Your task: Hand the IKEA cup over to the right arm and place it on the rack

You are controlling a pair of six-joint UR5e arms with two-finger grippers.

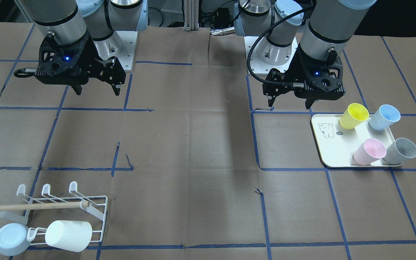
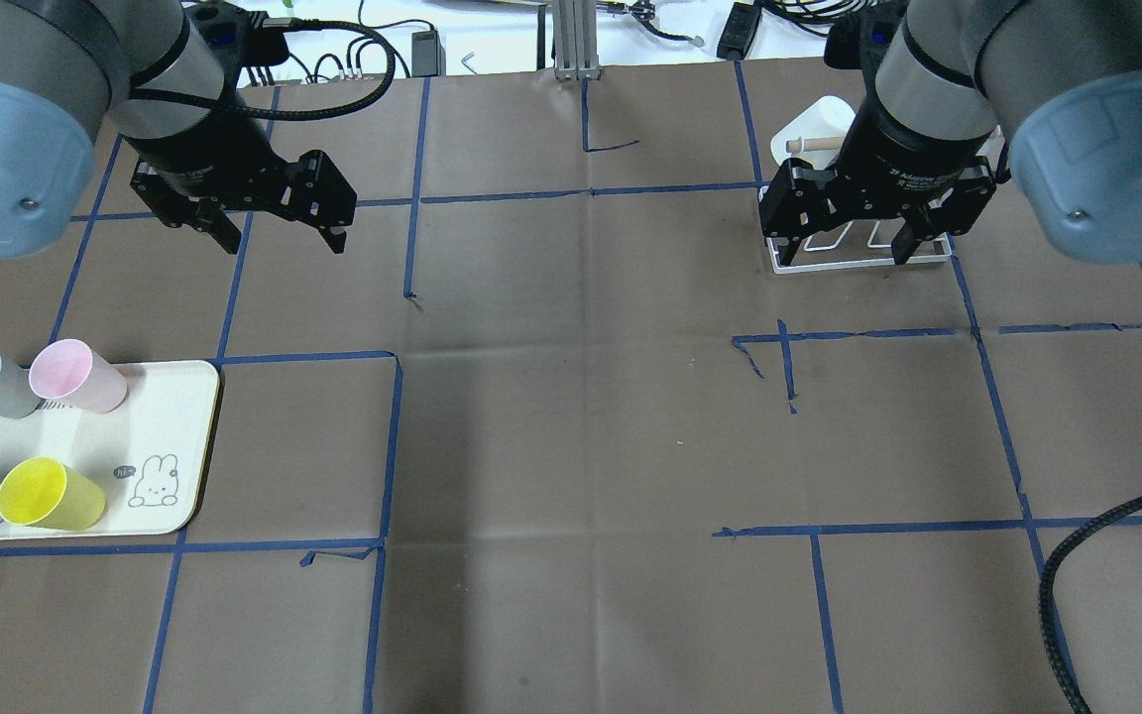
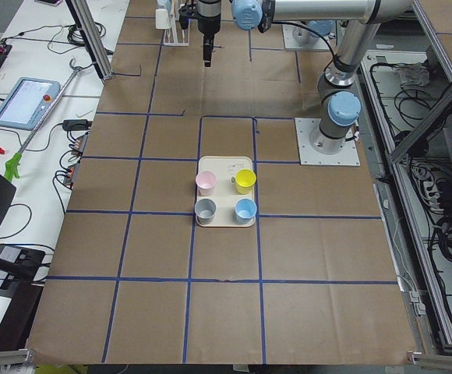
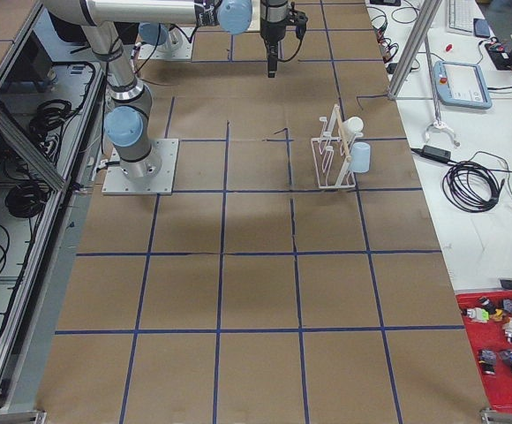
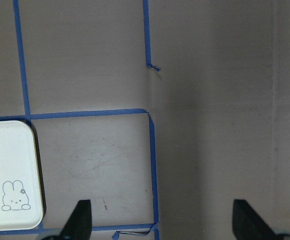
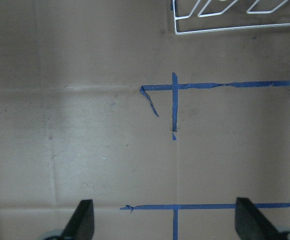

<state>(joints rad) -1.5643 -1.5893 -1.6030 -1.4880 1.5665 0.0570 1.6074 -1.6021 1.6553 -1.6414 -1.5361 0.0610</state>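
Observation:
Four cups stand on a cream tray [image 1: 329,144]: yellow [image 1: 353,115], blue [image 1: 384,117], pink [image 1: 369,151] and grey [image 1: 401,151]. My left gripper [image 1: 289,104] hovers open and empty beside the tray, a little toward the table's middle. The left wrist view shows its fingers [image 5: 80,217] wide apart over the paper beside the tray. My right gripper [image 1: 96,92] is open and empty, high above the table. In the overhead view the right gripper [image 2: 840,256] overlaps the white wire rack [image 2: 858,264]. The rack [image 1: 104,216] holds a white cup [image 1: 69,235] and a pale-blue cup [image 1: 11,238].
Brown paper with a grid of blue tape covers the table. A wooden dowel [image 1: 31,206] crosses the rack. The rack's edge [image 6: 235,28] shows at the top of the right wrist view. A red tray of small parts [image 4: 503,336] sits off the table.

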